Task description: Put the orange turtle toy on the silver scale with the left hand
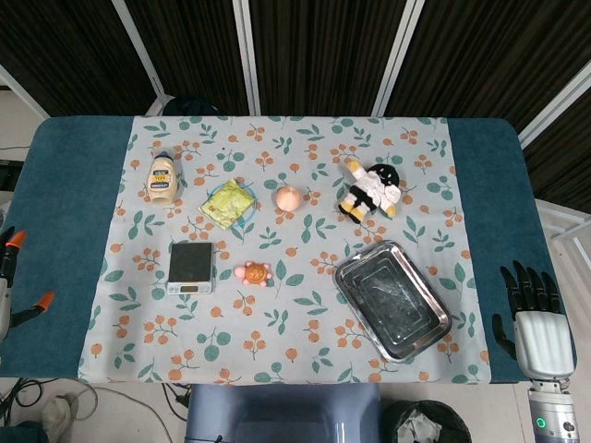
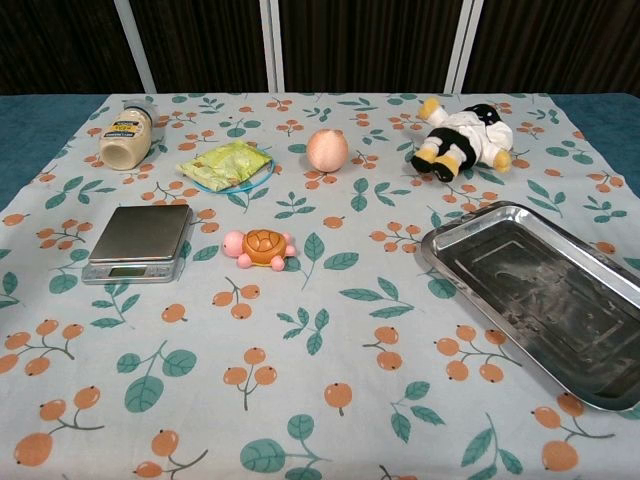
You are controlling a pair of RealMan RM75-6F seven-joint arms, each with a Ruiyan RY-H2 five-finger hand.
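Sideways, orange turtle toy (image 2: 259,247) (head seemingly leftward)

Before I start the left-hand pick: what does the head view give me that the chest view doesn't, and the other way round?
Head view only: the right hand at the table's right edge, fingers apart and empty, an orange-tipped part at the left edge, the blue table edges.
Chest view only: a close look at the orange turtle toy beside the silver scale.
Both: turtle, scale, jar, yellow packet, peach, plush, metal tray.
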